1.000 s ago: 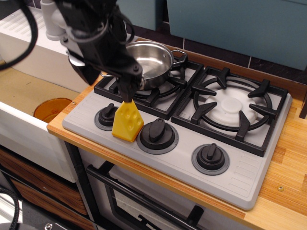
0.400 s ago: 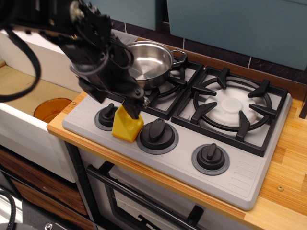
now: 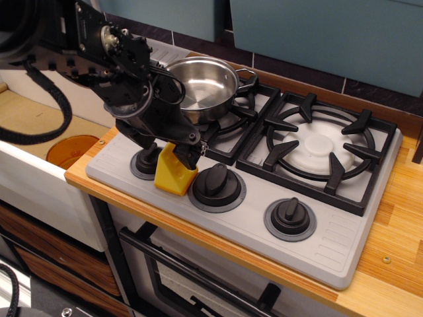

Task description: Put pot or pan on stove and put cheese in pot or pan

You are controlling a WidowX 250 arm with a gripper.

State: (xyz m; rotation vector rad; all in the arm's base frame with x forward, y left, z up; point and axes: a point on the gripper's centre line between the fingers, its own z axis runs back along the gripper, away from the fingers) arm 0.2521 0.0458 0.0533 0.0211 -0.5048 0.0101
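Orange, a round cup (image 3: 71,150) sits low at far left. The black gripper (image 3: 177,153) covers the top of the yellow plastic cheese wedge (image 3: 173,177) on the grey two-burner stove (image 3: 264,198); jaw spacing and grip cannot be told. The shiny steel pot (image 3: 205,86) rests on the left far grate.

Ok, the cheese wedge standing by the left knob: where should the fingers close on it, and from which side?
Grip the cheese on its two flat triangular faces near the top, coming straight down from above. It stands upright on the stove between knobs, so side approaches are crowded. The gripper is already low over it.
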